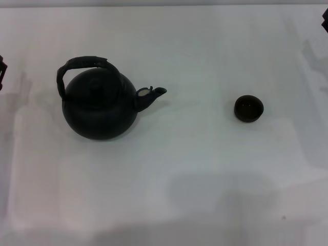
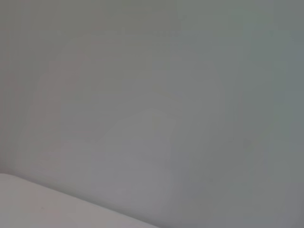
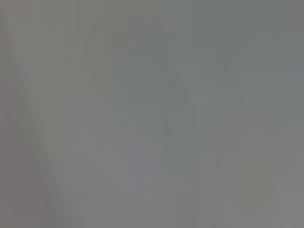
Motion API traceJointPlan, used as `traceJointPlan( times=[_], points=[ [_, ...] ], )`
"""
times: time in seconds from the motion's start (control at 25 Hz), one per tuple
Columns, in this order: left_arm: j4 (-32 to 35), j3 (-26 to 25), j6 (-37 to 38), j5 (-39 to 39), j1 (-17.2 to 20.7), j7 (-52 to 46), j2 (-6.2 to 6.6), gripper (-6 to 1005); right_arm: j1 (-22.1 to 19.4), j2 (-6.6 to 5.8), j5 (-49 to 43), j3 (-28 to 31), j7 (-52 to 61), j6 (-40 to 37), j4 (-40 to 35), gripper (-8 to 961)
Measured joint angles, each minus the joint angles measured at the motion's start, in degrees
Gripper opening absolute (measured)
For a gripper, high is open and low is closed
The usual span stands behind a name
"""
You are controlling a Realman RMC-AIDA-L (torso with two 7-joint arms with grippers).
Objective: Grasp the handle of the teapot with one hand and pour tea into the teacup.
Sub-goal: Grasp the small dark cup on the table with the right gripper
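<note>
From my head camera, the teapot sits on the white table toward my left side, upright, lid on, its spout pointing toward my right. That suits a pour: the spout already faces the teacup, which stands well apart from it on my right, open side up, with bare table between them. The handle arches over the pot's top, its thicker wrapped middle uppermost and free of anything, so I judge a grasp from above should land there, where the pot would hang balanced under the grip. Nothing touches the pot or the cup. A dark sliver of my left gripper shows at the left edge, level with the handle but apart from it; a similar sliver of my right gripper shows at the far right corner. Both look parked. I cannot tell whether either hand is spread or pressed together, since only an edge of each is in view.

My left wrist camera shows only a plain pale surface with a lighter band in one corner; no teapot, no cup, no fingers of mine.

My right wrist camera shows a flat grey field and nothing of the task's things.

The left arm is nearer the pot, so I judge it the likelier one to take the handle.
</note>
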Motion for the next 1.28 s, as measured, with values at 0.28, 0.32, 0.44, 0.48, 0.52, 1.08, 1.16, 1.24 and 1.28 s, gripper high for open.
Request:
traceJointPlan(
  times=[0.28,0.32,0.44,0.48,0.52,1.08,1.16,1.24,1.28],
  points=[
    [0.3,0.0,0.1,0.0,-0.1,0.0,0.06,829,0.5,0.00,0.0,0.0,1.9,-0.1,0.0,832],
    [0.3,0.0,0.1,0.0,-0.1,0.0,0.07,829,0.6,0.00,0.1,0.0,1.9,-0.2,0.0,832],
    [0.3,0.0,0.1,0.0,-0.2,0.0,0.08,829,0.6,0.00,0.1,0.0,1.8,-0.3,0.0,831],
    [0.3,0.0,0.1,0.0,-0.2,0.0,0.06,829,0.7,0.00,0.1,-0.2,1.7,-0.4,0.0,831],
    [0.3,0.0,0.1,0.0,-0.2,0.0,0.04,829,0.7,0.00,0.1,-0.3,1.9,-0.4,0.1,830],
    [1.3,0.1,0.1,0.9,0.0,-1.0,-0.01,829,3.5,-0.98,-12.5,-17.0,26.8,-4.5,-16.3,825],
    [1.2,0.1,0.1,0.9,0.2,-2.0,-0.01,829,3.7,-1.51,-16.6,-20.5,31.3,-6.7,-21.5,821],
    [1.1,0.1,0.1,0.9,0.4,-2.2,-0.01,829,3.7,-2.04,-23.4,-22.1,37.2,-8.9,-26.6,812],
    [1.1,0.1,0.1,0.9,0.4,-2.3,-0.01,829,3.8,-2.25,-27.7,-22.4,40.9,-9.9,-29.2,812]
  ],
)
